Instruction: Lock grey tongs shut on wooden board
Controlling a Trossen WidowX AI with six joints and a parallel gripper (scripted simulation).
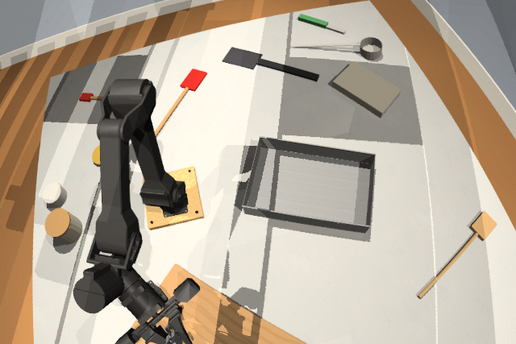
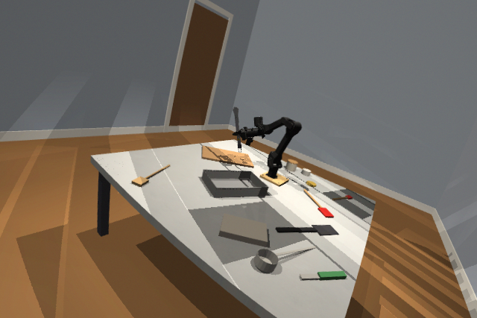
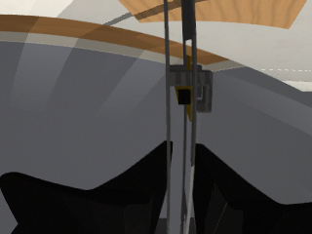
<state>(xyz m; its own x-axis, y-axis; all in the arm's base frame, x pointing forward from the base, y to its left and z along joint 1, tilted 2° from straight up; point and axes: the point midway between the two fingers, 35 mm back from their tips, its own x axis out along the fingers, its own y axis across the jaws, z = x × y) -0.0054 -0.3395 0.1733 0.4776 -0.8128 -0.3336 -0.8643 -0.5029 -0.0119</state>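
Note:
The grey tongs (image 2: 236, 118) (image 3: 181, 76) stand nearly upright in the air above the wooden board (image 1: 208, 302) (image 2: 212, 154) (image 3: 244, 12). Their tips point up and the hinge end points down. Their two arms lie close together and nearly parallel in the wrist view. My gripper (image 2: 235, 134) (image 3: 182, 150) is shut on the arms of the tongs. In the top view it is at the bottom edge, where the tongs are hard to make out. Whether the lock inside the hinge is engaged cannot be seen. The roasting tin (image 1: 308, 221) (image 2: 241, 192) holds nothing.
A beige block (image 1: 366, 88) (image 2: 244, 229), a black turner (image 1: 287, 69), a round strainer-like ring (image 1: 371, 55), a green-handled tool (image 1: 312, 20) and a red spatula (image 1: 193, 79) lie beyond the tin. A wooden spatula (image 1: 450, 263) lies right of it. Two round pots (image 1: 57, 222) (image 1: 53, 192) stand left of the arm.

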